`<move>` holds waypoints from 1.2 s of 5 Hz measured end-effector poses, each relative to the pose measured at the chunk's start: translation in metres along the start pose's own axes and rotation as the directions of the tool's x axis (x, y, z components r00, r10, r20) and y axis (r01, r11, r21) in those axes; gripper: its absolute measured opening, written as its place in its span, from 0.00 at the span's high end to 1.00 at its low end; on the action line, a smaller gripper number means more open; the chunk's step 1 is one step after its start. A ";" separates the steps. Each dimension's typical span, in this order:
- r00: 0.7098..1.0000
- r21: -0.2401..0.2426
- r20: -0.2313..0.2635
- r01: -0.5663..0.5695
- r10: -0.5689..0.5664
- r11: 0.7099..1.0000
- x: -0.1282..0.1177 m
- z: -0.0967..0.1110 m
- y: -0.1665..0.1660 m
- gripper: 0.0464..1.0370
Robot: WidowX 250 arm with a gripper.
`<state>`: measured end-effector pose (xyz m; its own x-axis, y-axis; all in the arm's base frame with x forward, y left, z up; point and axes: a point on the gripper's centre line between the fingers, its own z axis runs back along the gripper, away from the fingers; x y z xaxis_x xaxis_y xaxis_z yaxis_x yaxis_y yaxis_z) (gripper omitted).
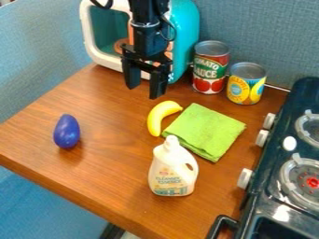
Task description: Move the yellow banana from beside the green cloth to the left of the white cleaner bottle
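Gripper (144, 88) hangs over the wooden counter (112, 172), fingers spread with nothing between them, in front of a teal toy microwave (187, 28). Nearest lies a yellow banana (159, 115), beside a folded green cloth (205, 130). A white bottle (173, 170) stands in front of them; a purple eggplant (66, 132) lies well apart, near the counter's left side.

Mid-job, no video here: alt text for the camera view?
Open, empty black gripper above a wooden counter, near a yellow banana beside a green cloth. White bottle upright in front, blue oval object at left; red can, yellow can and teal appliance behind; stove at right.
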<state>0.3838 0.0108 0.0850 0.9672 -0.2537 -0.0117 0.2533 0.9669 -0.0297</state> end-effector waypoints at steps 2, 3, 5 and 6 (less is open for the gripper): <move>0.999 0.001 0.000 -0.032 0.032 0.999 -0.004 -0.034 -0.001 0.04; 0.993 0.036 0.068 -0.103 0.101 0.994 -0.002 -0.041 0.003 0.04; 0.978 0.015 0.146 -0.154 0.151 0.988 0.009 -0.042 0.002 0.04; 0.978 -0.011 0.135 -0.162 0.162 0.987 0.011 -0.046 -0.001 0.04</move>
<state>0.3937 0.0061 0.0385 0.9891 -0.0878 0.1184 0.0929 0.9949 -0.0384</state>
